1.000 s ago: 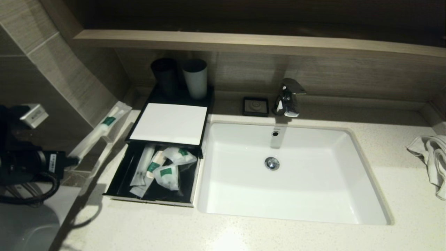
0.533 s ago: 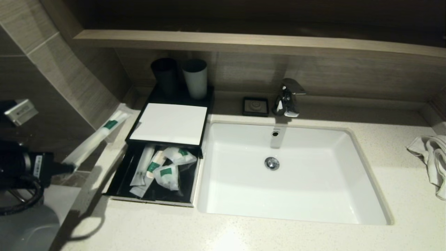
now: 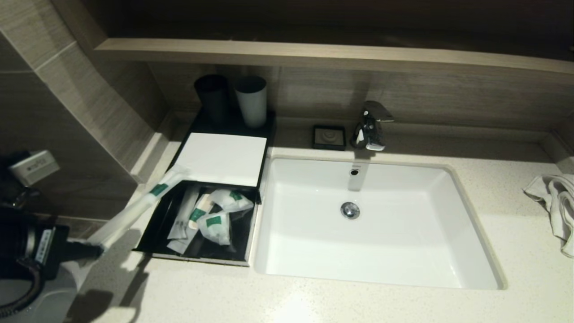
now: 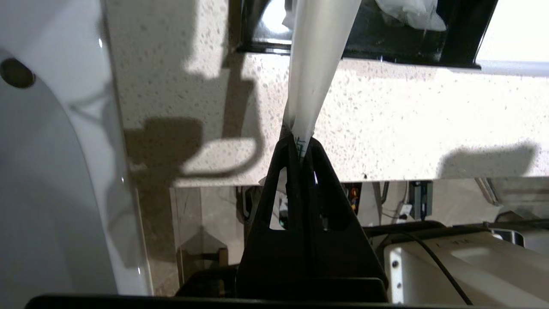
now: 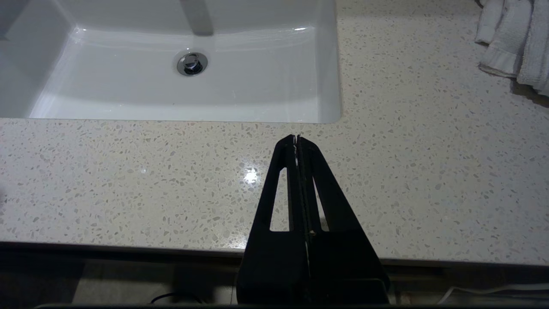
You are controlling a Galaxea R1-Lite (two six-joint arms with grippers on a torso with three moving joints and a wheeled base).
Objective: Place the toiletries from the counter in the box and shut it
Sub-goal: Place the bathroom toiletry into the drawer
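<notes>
A pale bathroom counter (image 3: 358,305) is shown from above, with a white sink (image 3: 372,224) set into it. Directly left of the sink, a black box (image 3: 157,220) is seen with its drawer slid out towards the viewer; its white lid (image 3: 219,158) covers the half farther back. Several small white sachets with green labels (image 3: 215,222) are already laid inside the open drawer.

A long white packet with a green label (image 3: 143,204) is held by one end in the left gripper (image 4: 300,143), whose jaws are pinched shut on the packet's tail, as is shown in the left wrist view. The gripper is positioned well left of the sink, off the counter's edge, so that the packet slants upward and its free end is brought over the far-left corner of the open drawer. The end grip appears chosen so the packet can be released into the drawer without the fingers being pushed among the sachets.

The right gripper (image 5: 297,139) is closed on nothing and is parked over the counter's front edge, just before the sink. A crumpled towel (image 3: 556,211) is left far right of the sink; two cups (image 3: 251,101) are stood on the back of the box.
</notes>
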